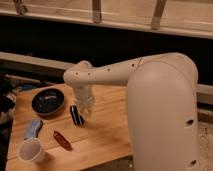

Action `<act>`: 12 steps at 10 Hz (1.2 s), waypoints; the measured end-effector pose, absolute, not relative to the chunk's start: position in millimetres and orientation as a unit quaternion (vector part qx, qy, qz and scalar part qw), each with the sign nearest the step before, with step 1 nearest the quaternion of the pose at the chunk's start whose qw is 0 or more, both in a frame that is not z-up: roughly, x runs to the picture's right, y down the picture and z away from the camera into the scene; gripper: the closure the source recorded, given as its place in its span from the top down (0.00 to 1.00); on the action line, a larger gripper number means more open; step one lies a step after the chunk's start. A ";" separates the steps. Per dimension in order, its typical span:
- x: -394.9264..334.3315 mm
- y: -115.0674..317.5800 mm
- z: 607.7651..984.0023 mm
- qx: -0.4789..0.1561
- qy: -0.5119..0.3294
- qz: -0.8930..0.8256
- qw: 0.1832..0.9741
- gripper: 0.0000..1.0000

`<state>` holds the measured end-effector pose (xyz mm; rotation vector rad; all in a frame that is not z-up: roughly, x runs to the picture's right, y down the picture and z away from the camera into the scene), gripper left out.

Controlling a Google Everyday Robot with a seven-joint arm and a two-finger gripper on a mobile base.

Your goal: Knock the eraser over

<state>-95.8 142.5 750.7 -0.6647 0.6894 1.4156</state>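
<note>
The eraser (76,115), a small black block with white stripes, stands on the wooden table (110,135) near its middle, leaning slightly. My gripper (86,109) hangs under the white wrist, directly to the right of the eraser and close against it. Whether it touches the eraser I cannot tell. The big white arm (150,100) reaches in from the right and hides the right part of the table.
A dark bowl (48,101) sits to the left of the eraser. A blue-grey cloth pad (32,128), a flat dark red piece (62,140) and a white cup (31,150) lie near the front left corner. A dark ledge runs behind the table.
</note>
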 end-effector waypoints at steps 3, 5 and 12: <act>-101.9 138.2 754.2 -0.298 0.308 0.618 0.659 0.00; -116.5 131.7 758.1 -0.302 0.300 0.608 0.670 0.00; -115.4 86.3 760.2 -0.302 0.272 0.607 0.683 0.00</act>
